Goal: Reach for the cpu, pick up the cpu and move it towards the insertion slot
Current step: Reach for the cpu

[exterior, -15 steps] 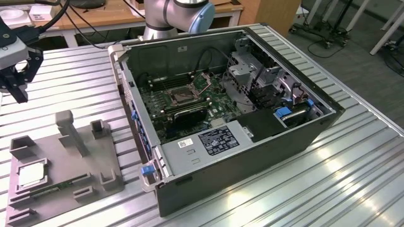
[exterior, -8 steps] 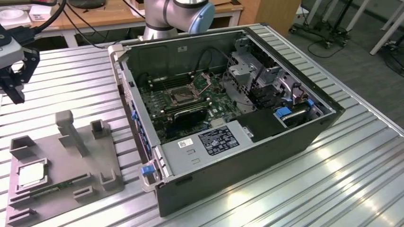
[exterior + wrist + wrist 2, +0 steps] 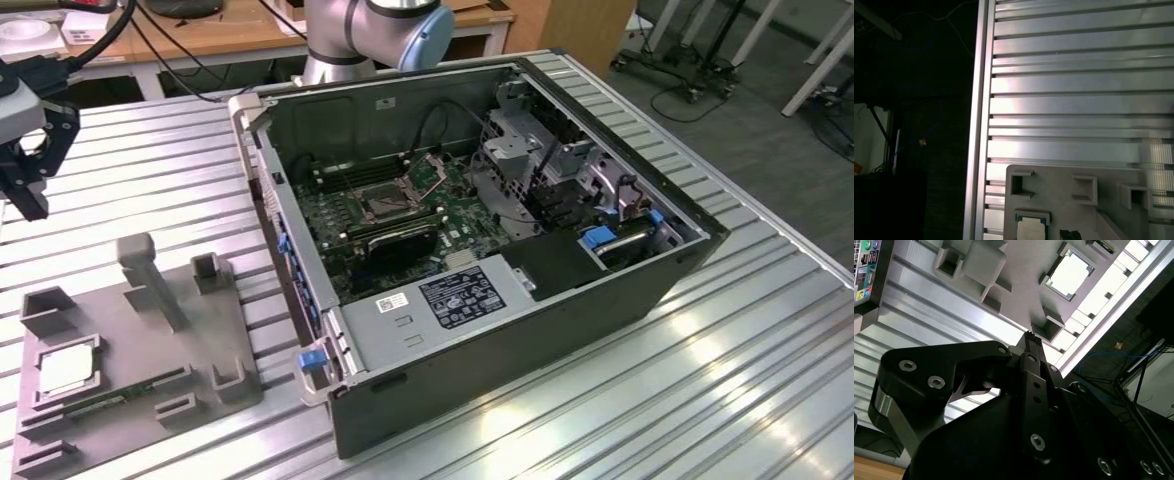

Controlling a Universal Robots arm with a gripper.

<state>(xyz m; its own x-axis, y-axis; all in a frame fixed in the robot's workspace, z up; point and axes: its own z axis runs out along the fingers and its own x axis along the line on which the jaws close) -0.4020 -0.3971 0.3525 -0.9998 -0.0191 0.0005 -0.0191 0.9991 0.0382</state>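
- A slatted aluminium table (image 3: 747,350) spans the scene, its ridges running across the whole surface.
- An open computer case (image 3: 534,330) lies on its side on the table, towards the exterior view's right. Its green circuit board faces up.
- The grey robot arm (image 3: 367,30) rises behind the case at the far edge of the table.
- A grey plastic tray (image 3: 200,340) with square recesses and upright posts sits on the table just beside the case, on the exterior view's left.
- The gripper (image 3: 30,205) hangs in the air at the exterior view's far left edge. It is above the tray's far end, and touches nothing. It carries nothing, and it is fully shut.
- The insertion slot (image 3: 387,203), a dark square socket in a shiny metal frame, sits on the green board inside the case. It is well apart from the gripper, with the case wall and the tray between them.
- The cpu (image 3: 67,372), a flat square chip with a pale metal top, lies flat in a recess midway along the tray's left side in the exterior view. It is well apart from the gripper and lower than it.
- In the second wrist view, the cpu (image 3: 1069,274) lies in its tray recess out beyond the black gripper (image 3: 1031,336), with open tray surface between them.
- In the first wrist view, the gripper's dark tip (image 3: 1070,234) shows over the tray near the cpu (image 3: 1031,231), not touching it.
- A long thin green memory stick (image 3: 127,392) lies in the tray just beside the cpu.
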